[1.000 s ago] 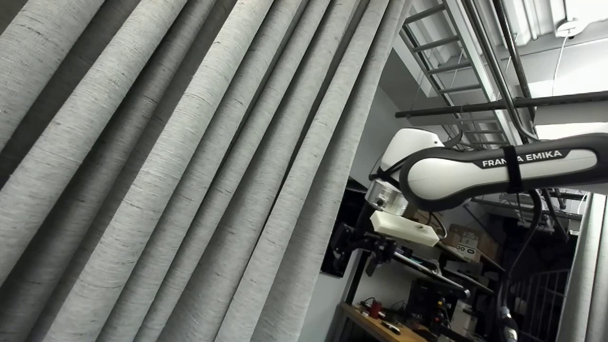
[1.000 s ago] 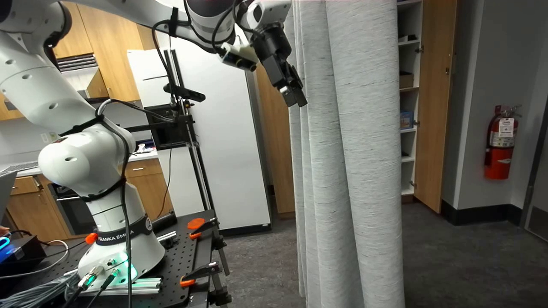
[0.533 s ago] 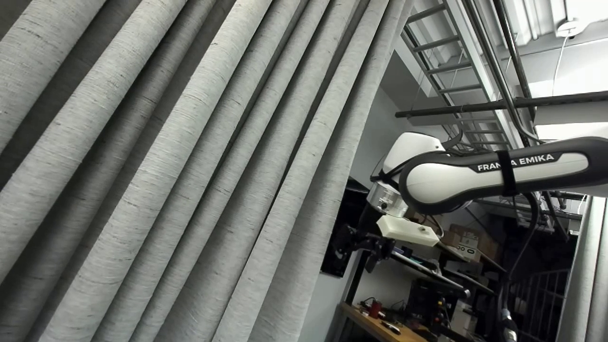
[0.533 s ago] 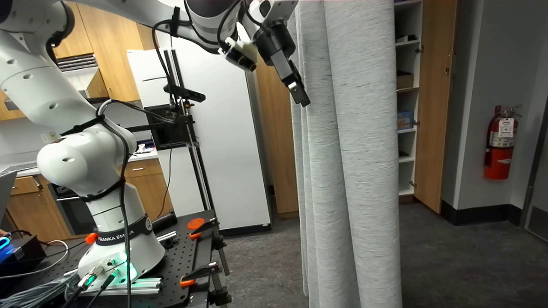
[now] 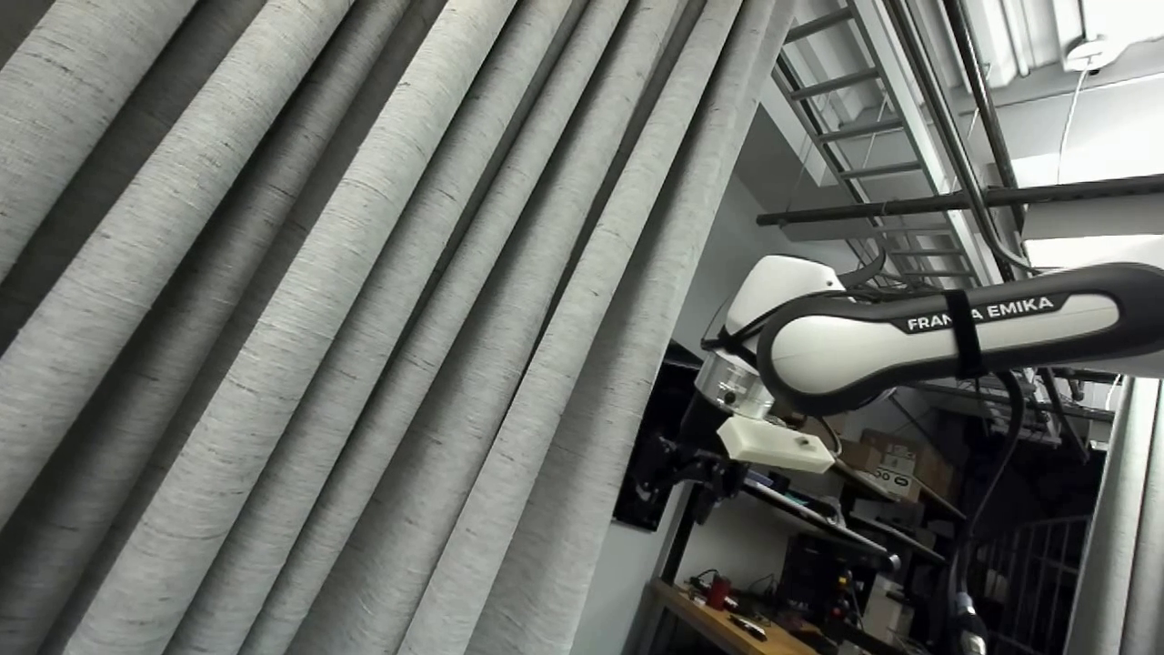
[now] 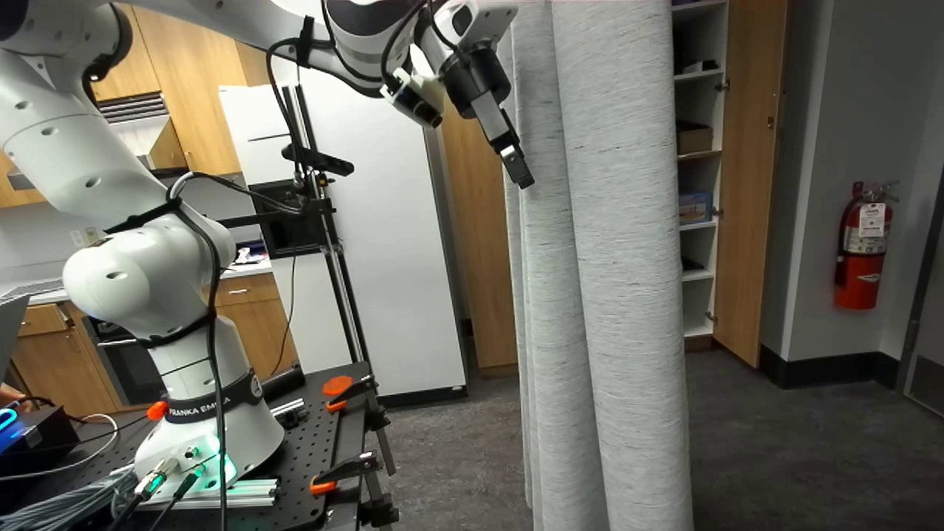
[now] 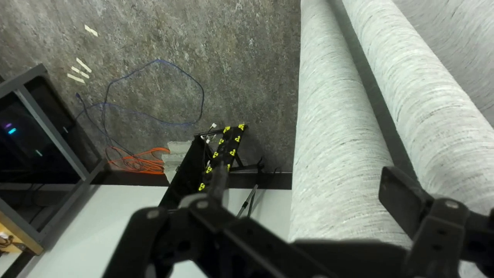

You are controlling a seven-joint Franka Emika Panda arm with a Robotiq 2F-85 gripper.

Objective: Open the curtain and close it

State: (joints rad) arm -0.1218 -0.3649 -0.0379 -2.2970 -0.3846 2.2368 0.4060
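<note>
The light grey pleated curtain point(image 5: 364, 300) hangs in long folds and fills much of an exterior view. It also hangs right of the arm in an exterior view point(image 6: 627, 258), with its lower end out of frame. My gripper point(image 6: 522, 181) points down beside or in front of its near folds there; I cannot tell whether it touches. In the wrist view my gripper point(image 7: 305, 181) is open, its fingers wide apart. The curtain's edge fold point(image 7: 335, 135) shows between them, and the right finger point(image 7: 401, 200) overlaps the fold's right side. In an exterior view the gripper point(image 5: 675, 502) is dark and small by the curtain's edge.
A camera stand point(image 6: 324, 221) and white fridge point(image 6: 383, 258) stand behind the arm. The robot's black table point(image 6: 317, 435) has clamps at its edge. An open cabinet door point(image 6: 752, 184) is beyond the curtain. A black-and-yellow object point(image 7: 220, 158) and orange cable point(image 7: 144, 162) lie below.
The wrist has turned, so the fingers now show edge-on in an exterior view, and the gripper has shifted slightly right there. The curtain's outer edge and folds have shifted a little.
</note>
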